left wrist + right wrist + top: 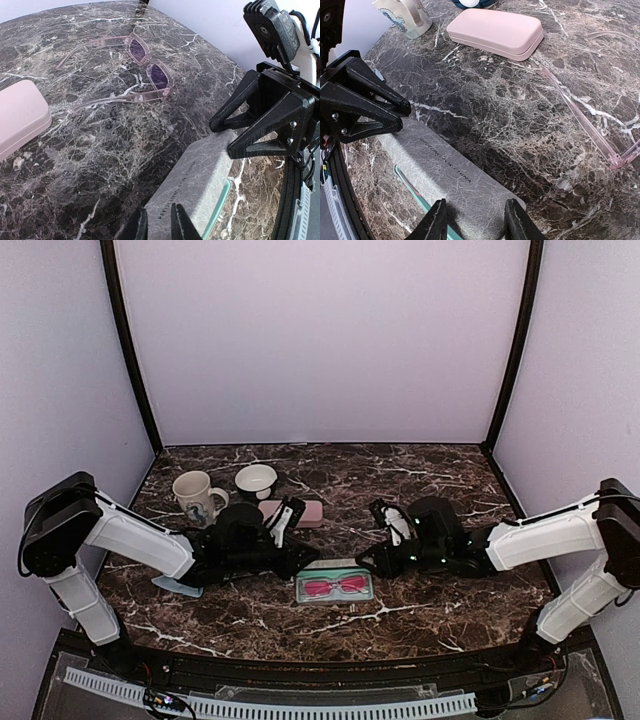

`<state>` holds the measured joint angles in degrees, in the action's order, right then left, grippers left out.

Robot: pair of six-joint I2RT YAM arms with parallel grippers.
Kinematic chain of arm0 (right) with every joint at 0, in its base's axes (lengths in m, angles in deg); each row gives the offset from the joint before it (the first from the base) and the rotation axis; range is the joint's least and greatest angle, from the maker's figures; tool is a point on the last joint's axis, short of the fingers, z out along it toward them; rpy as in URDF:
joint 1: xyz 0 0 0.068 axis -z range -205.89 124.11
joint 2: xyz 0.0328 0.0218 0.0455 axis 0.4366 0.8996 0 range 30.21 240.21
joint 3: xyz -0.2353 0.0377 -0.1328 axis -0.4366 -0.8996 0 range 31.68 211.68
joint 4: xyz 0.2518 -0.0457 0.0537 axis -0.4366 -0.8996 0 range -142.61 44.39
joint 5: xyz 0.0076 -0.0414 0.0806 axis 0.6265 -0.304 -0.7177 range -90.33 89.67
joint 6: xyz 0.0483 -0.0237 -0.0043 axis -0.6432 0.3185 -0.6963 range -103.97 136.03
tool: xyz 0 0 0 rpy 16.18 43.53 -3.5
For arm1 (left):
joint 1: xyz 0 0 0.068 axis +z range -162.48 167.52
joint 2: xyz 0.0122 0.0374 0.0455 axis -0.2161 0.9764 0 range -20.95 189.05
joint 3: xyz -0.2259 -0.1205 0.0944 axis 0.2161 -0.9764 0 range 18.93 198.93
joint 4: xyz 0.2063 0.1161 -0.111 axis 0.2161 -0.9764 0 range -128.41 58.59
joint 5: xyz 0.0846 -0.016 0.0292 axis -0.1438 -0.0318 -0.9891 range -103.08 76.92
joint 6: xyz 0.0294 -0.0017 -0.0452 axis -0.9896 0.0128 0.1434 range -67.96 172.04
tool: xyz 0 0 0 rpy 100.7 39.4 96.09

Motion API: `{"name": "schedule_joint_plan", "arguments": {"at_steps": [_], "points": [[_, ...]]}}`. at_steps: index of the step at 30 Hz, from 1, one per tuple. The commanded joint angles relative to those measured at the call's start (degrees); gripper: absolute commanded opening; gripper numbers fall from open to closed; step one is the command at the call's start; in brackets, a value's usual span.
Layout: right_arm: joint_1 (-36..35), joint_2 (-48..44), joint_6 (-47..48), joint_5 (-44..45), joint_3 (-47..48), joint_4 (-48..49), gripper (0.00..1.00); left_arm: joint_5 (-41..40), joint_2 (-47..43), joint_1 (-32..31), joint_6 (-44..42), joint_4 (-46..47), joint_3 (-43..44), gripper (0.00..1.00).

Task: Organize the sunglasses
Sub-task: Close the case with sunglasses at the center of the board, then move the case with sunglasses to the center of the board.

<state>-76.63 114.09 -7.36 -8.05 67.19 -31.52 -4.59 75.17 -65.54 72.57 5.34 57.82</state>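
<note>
I see red sunglasses [335,587] inside the open grey case [460,185]; left gripper [156,225] pinches its lid, right gripper [475,220] straddles it, grip unclear.

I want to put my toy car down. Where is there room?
The table is bare at the back right corner, behind the right gripper, and along the front edge before the grey case. Crowded: mug, bowl, pink case, left gripper, mid-left.

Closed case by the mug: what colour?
The closed case is pale pink; the right wrist view shows it best.
</note>
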Motion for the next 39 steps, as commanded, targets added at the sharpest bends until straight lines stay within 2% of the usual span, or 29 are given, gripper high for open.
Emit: {"name": "schedule_joint_plan", "arguments": {"at_steps": [1,17,30,33,35,39], "points": [[-1.56,0.67,0.76,-0.45,0.24,-3.03,0.39,1.79,0.11,-1.87,-0.97,-5.41,-0.68,0.18],[-4.35,-0.03,-0.19,2.28,-2.29,-3.08,0.39,0.43,0.65,-4.41,0.1,-5.29,-3.82,0.17],[-7.18,-1.56,-2.66,5.09,-4.71,-2.98,0.4,-2.68,-1.0,-6.88,-0.29,-8.66,-5.19,0.17],[-7.18,-3.5,-3.35,6.36,-4.77,-3.83,0.43,-4.68,-3.15,-6.88,-0.65,-9.97,-5.37,0.18],[-7.18,-5.01,-4.43,6.82,-4.94,-4.02,0.5,-5.31,-4.94,-6.88,-0.63,-10.12,-5.93,0.21],[-7.18,-7.82,-6.29,8.51,-5.53,-5.62,0.74,-6.63,-8.45,-6.88,0.94,-10.45,-6.93,0.33]]}}
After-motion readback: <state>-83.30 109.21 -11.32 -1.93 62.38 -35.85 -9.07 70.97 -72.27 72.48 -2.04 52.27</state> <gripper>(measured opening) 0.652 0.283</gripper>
